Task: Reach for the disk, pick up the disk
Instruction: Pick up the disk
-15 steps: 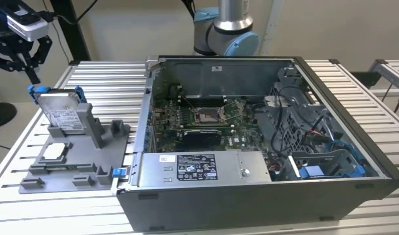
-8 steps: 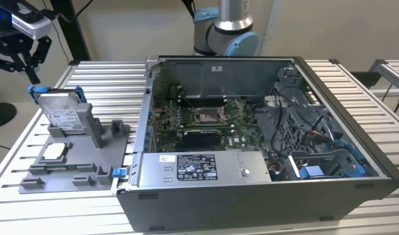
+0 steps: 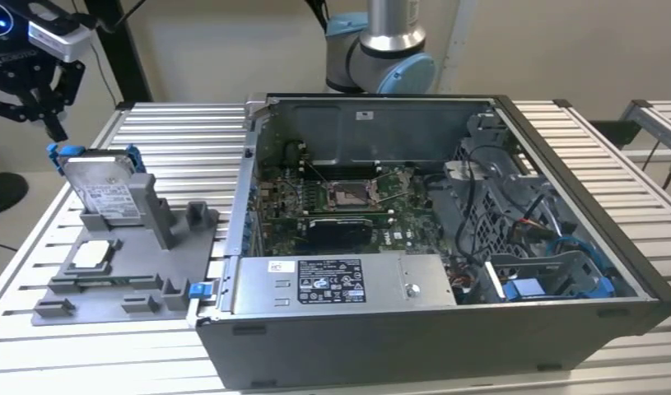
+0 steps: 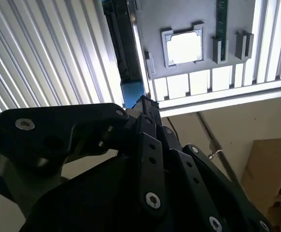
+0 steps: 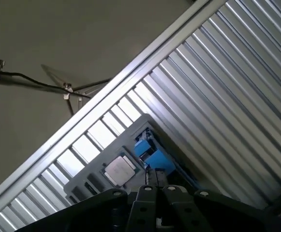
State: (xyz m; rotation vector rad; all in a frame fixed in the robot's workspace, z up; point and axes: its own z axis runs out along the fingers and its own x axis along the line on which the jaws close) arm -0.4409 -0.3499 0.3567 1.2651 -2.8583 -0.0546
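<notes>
Over at the exterior view's left, the disk [image 3: 102, 188] stands on edge in a grey holder [image 3: 148, 288] on the slatted tabletop [image 3: 598, 140], its white label facing outward and its blue bracket [image 3: 65, 153] poking out at both top corners. The holder's upright post covers the lower right of the label. The black gripper [image 3: 56, 130] hangs just above the bracket's corner, clenched to a narrow point with nothing held. From this angle I cannot tell whether the tip touches the blue plastic, and the gripper's upper part is cut off by the picture's edge.

Both wrist views look down past the gripper's own dark links, which block a large part of each. In the second wrist view the closed tip [image 4: 146, 102] sits right against a patch of the blue bracket [image 4: 133, 93], and the disk is a thin dark strip seen edge-on, so its label is hidden. In the first wrist view the tip [image 5: 155, 178] points at the blue bracket [image 5: 152, 157].

A small square white-topped chip [image 3: 91, 253] lies flat in a recess of the holder, and it is bright and washed out in the second wrist view [image 4: 184, 47]. The exterior view adds an open computer case [image 3: 445, 325] beside the holder, with the arm's base [image 3: 381, 58] behind it.
</notes>
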